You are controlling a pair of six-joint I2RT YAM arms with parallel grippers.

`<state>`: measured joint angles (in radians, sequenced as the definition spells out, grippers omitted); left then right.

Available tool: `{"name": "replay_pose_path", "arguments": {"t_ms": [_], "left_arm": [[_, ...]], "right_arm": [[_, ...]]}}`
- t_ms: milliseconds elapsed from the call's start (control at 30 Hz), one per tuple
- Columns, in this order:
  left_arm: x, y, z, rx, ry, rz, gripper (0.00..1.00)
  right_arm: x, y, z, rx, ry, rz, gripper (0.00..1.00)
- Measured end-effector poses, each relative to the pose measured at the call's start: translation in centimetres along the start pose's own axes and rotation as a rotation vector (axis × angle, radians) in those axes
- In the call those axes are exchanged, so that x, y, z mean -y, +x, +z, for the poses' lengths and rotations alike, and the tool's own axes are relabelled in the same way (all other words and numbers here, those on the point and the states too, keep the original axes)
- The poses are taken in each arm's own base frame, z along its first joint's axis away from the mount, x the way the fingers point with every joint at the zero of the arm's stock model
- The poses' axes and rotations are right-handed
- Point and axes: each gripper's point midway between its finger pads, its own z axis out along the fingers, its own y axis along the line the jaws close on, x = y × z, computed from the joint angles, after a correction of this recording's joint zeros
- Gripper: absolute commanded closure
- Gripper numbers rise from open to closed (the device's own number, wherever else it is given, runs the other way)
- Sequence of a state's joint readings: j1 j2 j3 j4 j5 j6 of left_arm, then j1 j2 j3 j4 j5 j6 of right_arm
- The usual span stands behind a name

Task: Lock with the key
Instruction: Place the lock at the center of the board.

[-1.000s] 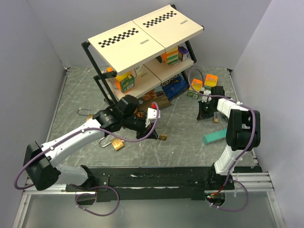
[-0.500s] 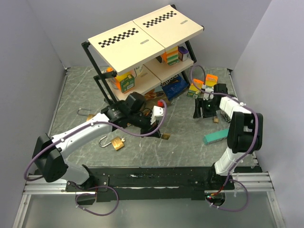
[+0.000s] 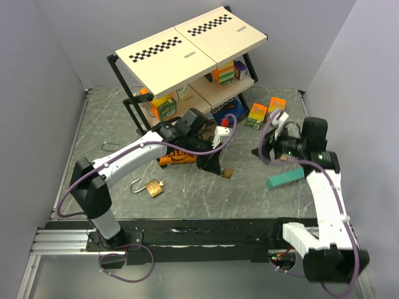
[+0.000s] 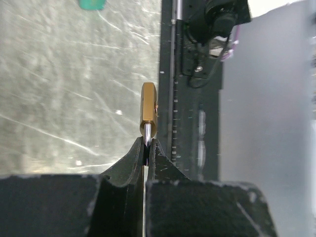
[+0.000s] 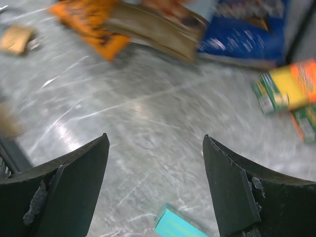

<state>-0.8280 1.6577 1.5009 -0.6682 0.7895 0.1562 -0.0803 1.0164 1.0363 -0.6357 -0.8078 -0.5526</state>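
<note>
While above middle of table [image 3: 249, 199], left pincer [image 4: 146, 150]: clenched on shackle of small padlock [image 4: 148, 111]
Right pincer [image 5: 155, 139]: released, empty, toward right edge
Second padlock [image 3: 153, 189]: lying nearer left edge, shackle open

Finding no words or numbers clear enough for reading. Seeing only black-and-white checker strips [image 3: 156, 48] on the shelf top [image 3: 181, 70]. Looking too small and blurry: the print on the little boxes [image 3: 257, 113] and the blue bag [image 5: 247, 29].
</note>
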Motion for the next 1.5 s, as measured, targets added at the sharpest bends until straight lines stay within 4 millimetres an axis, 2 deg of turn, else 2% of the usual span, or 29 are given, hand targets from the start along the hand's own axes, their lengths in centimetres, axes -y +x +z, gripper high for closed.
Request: {"name": "replay_pose_path", "arguments": {"t_ms": [100, 233, 367, 567, 633, 767, 900, 1133, 1267, 1333, 1400, 1500], "left_arm": [[0.4, 0.0, 0.6, -0.022, 0.041, -0.096, 0.99], [1.0, 0.0, 1.5, -0.043, 0.110, -0.229, 0.99], [1.7, 0.0, 1.7, -0.050, 0.144, -0.344, 0.99], [2.5, -0.6, 1.8, -0.039, 0.190, -0.435, 0.99], [2.5, -0.8, 1.8, -0.032, 0.201, -0.459, 0.99], [2.1, -0.6, 1.7, -0.026, 0.210, -0.505, 0.99], [1.3, -0.4, 1.4, -0.012, 0.204, -0.536, 0.99], [0.5, -0.6, 1.0, 0.007, 0.194, -0.548, 0.98], [0.4, -0.6, 1.0, 0.009, 0.191, -0.542, 0.65], [0.3, -0.5, 1.0, 0.007, 0.187, -0.537, 0.56], [0.0, -0.2, 1.0, 0.006, 0.173, -0.509, 0.37], [-0.6, 0.0, 0.9, 0.003, 0.128, -0.430, 0.19]], "right_arm": [[-4.4, -0.7, -0.7, 0.049, -0.095, -0.150, 0.16], [-11.0, 0.2, -0.9, 0.093, -0.255, -0.299, 0.17], [-14.2, 0.5, -1.1, 0.111, -0.333, -0.378, 0.17], [-15.8, 2.2, 0.5, 0.065, -0.368, -0.442, 0.24], [-16.2, 2.6, 1.1, 0.043, -0.378, -0.455, 0.30], [-15.7, 2.7, 2.2, 0.020, -0.350, -0.489, 0.42], [-15.4, 2.6, 2.4, 0.015, -0.331, -0.510, 0.48], [-15.0, 2.5, 2.8, 0.012, -0.308, -0.531, 0.74], [-15.0, 2.5, 2.8, 0.012, -0.307, -0.531, 0.89], [-15.0, 2.5, 2.8, 0.010, -0.306, -0.530, 0.96], [-14.9, 2.6, 2.8, 0.005, -0.298, -0.525, 0.98], [-14.7, 3.0, 2.5, -0.013, -0.290, -0.508, 1.00]]}}
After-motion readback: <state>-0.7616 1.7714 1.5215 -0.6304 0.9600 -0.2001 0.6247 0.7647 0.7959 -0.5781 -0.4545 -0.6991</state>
